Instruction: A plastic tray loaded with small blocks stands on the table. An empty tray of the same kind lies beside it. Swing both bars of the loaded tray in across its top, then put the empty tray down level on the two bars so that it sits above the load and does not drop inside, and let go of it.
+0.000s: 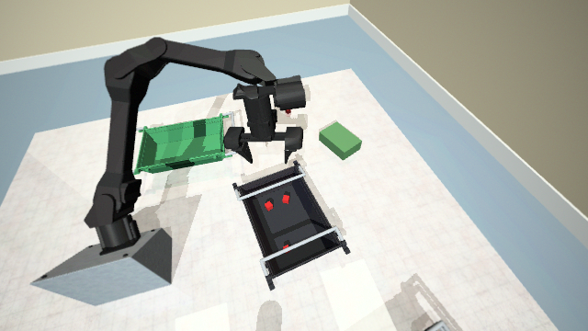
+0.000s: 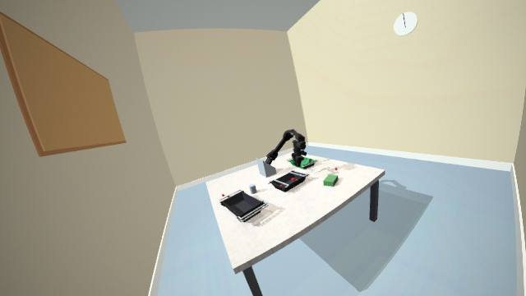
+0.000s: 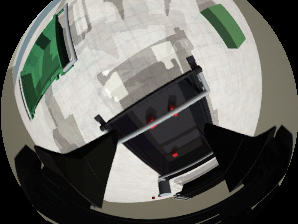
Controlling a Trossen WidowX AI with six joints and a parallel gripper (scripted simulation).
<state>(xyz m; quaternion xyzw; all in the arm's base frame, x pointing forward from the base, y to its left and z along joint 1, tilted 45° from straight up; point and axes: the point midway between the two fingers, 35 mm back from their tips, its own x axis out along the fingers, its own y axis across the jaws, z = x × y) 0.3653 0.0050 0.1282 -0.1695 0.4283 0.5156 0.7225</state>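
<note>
1. Holds nothing: the gripper (image 1: 269, 162) (image 2: 299, 164) (image 3: 162, 131), pointing down with fingers spread wide, just off the far end of the loaded black tray (image 1: 306, 261) (image 2: 279, 187) (image 3: 152, 96).
2. Lies across that tray's top, ready to bear a load: the far bar (image 1: 271, 186) (image 2: 302, 174) (image 3: 165, 116); likewise, at the other end, the near bar (image 1: 300, 244) (image 2: 276, 180) (image 3: 187, 169). Seems to complete the bar step.
3. Sit low inside, beneath bar height: three red blocks (image 1: 269, 206) (image 2: 292, 179) (image 3: 172, 110). Probably explains the bars, as a way to keep the upper tray off the load.
4. Stand upright on either side, without blocks inside: a green tray (image 1: 202, 162) (image 2: 306, 164) (image 3: 42, 65) and a second black tray (image 1: 438, 327) (image 2: 242, 203). Cannot tell for certain which is meant for stacking; calls next, presumably, for a grasp that keeps it level.
5. Rest apart on the pale, faintly tiled table (image 1: 395, 207) (image 2: 263, 234) (image 3: 235, 85): a green block (image 1: 342, 138) (image 2: 330, 180) (image 3: 225, 27) and a grey cylinder (image 2: 252, 189).
6. Surround the table: beige walls, blue floor, a corkboard (image 2: 66, 90) and a round clock (image 2: 405, 23).
</note>
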